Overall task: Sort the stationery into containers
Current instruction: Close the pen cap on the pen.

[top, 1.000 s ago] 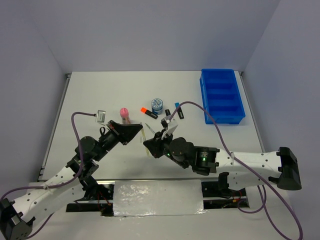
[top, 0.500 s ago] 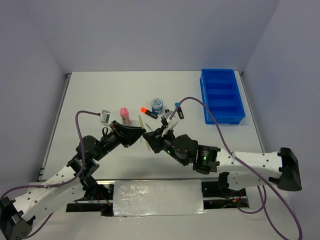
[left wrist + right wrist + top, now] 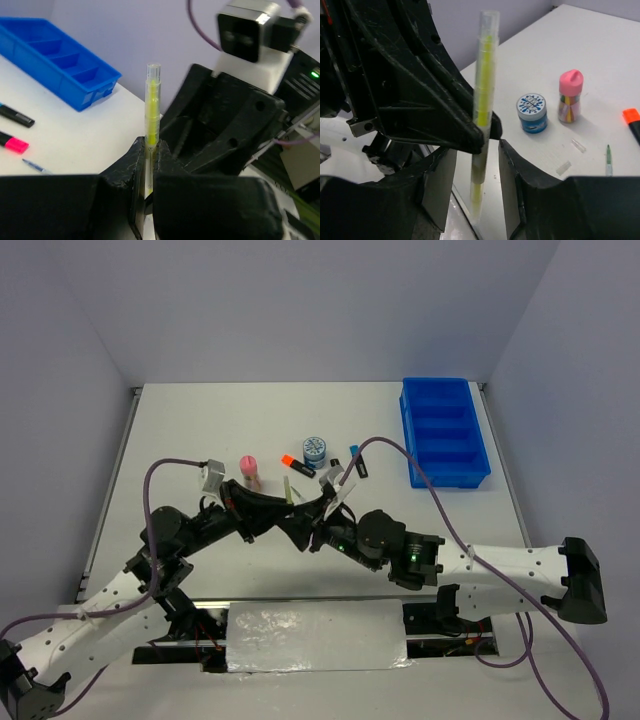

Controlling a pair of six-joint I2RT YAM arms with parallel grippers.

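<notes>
A thin yellow-green pen (image 3: pixel 151 100) stands upright, pinched in my left gripper (image 3: pixel 150 150), which is shut on its lower half. My right gripper (image 3: pixel 477 150) is open, its fingers either side of the same pen (image 3: pixel 485 85) with a gap on both sides. In the top view both grippers meet at the pen (image 3: pixel 288 490), left gripper (image 3: pixel 283 510), right gripper (image 3: pixel 306 530). The blue tray (image 3: pixel 408 430) stands at the far right. A pink bottle (image 3: pixel 249 470), a round blue-white tub (image 3: pixel 314 449), an orange-capped highlighter (image 3: pixel 294 463) and a blue-capped one (image 3: pixel 358 462) lie on the table.
The right wrist view shows the tub (image 3: pixel 532 112), pink bottle (image 3: pixel 569 96), orange cap (image 3: pixel 631 117) and a thin green pen (image 3: pixel 608 161). The left wrist view shows the tray (image 3: pixel 75 95), a pink-capped highlighter (image 3: pixel 14 143) and a black highlighter (image 3: pixel 16 116).
The two grippers have moved toward each other and now meet at the pen. The left arm has risen a little.
</notes>
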